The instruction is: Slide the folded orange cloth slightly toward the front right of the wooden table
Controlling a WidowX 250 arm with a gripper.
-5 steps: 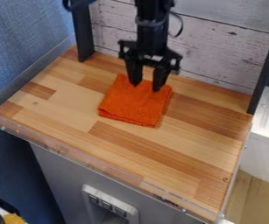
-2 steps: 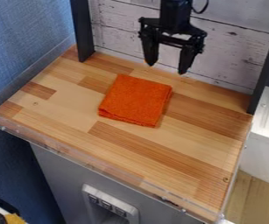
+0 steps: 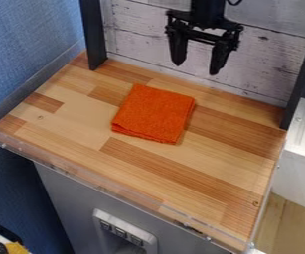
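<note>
Jaws (image 3: 197, 69) of the robot arm, parted with nothing between them, hanging above the rear of the wooden tabletop (image 3: 207, 178) before whitewashed boards (image 3: 138, 37), with the folded orange cloth (image 3: 154, 113) lying flat on the wood, nearer the viewer and toward the left from the jaws, and dark upright posts (image 3: 94, 34) standing at either side.

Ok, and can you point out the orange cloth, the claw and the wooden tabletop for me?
Orange cloth (image 3: 154, 114): camera view, middle of its top face.
Claw (image 3: 195, 69): camera view, midway between its fingertips.
Wooden tabletop (image 3: 201, 171): camera view, bare wood toward its front edge.
</note>
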